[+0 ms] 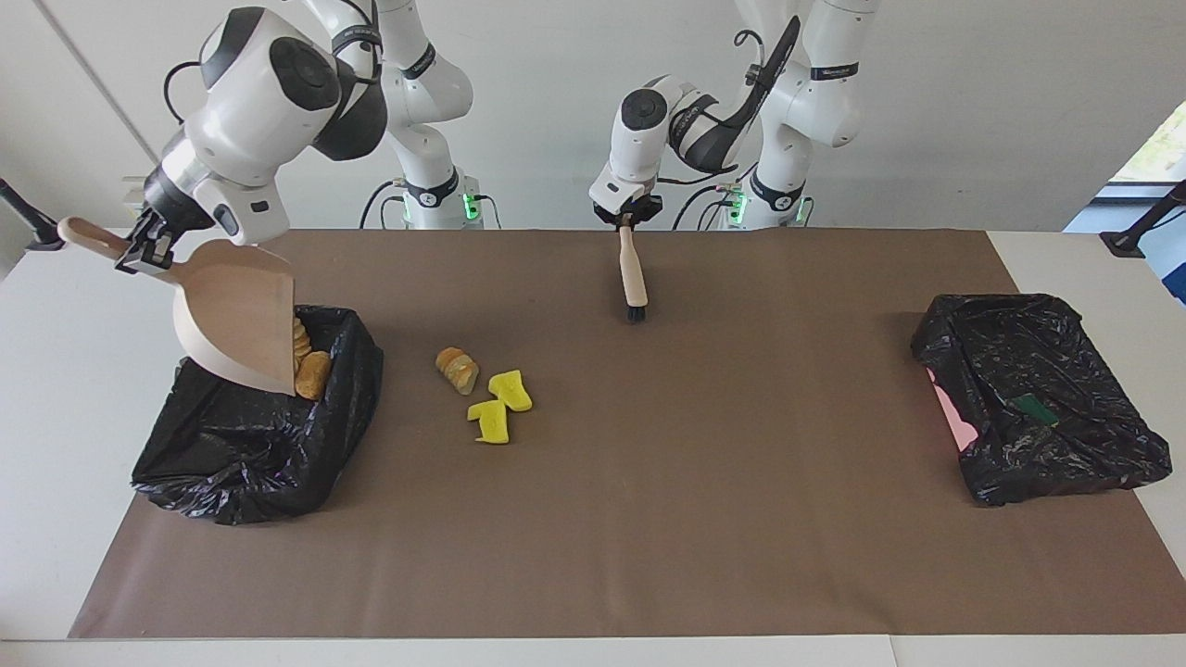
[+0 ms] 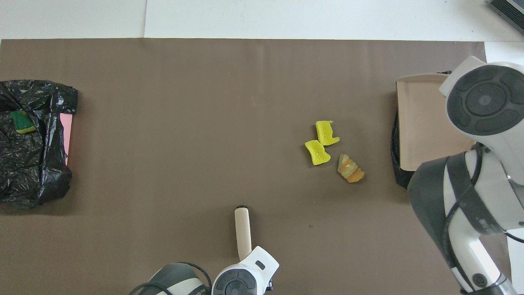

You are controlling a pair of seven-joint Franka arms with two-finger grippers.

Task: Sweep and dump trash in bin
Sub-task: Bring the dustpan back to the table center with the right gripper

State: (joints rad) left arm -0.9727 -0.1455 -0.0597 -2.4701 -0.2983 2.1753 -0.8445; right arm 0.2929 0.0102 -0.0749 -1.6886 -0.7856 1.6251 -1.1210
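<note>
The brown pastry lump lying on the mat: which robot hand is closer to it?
Left. The left gripper holds the brush over the mat; the right gripper holds the dustpan above the bin.

You are looking at a white surface [image 1: 1075, 250] covered across most of its width by a brown paper mat [image 1: 704, 500]. A plain pale wall [image 1: 973, 111] rises above the surface. Beside the wall, at the left arm's end of the surface, a window [image 1: 1158, 139] admits daylight. A dark slatted object [image 2: 507, 10] sits just off the mat's corner.
</note>
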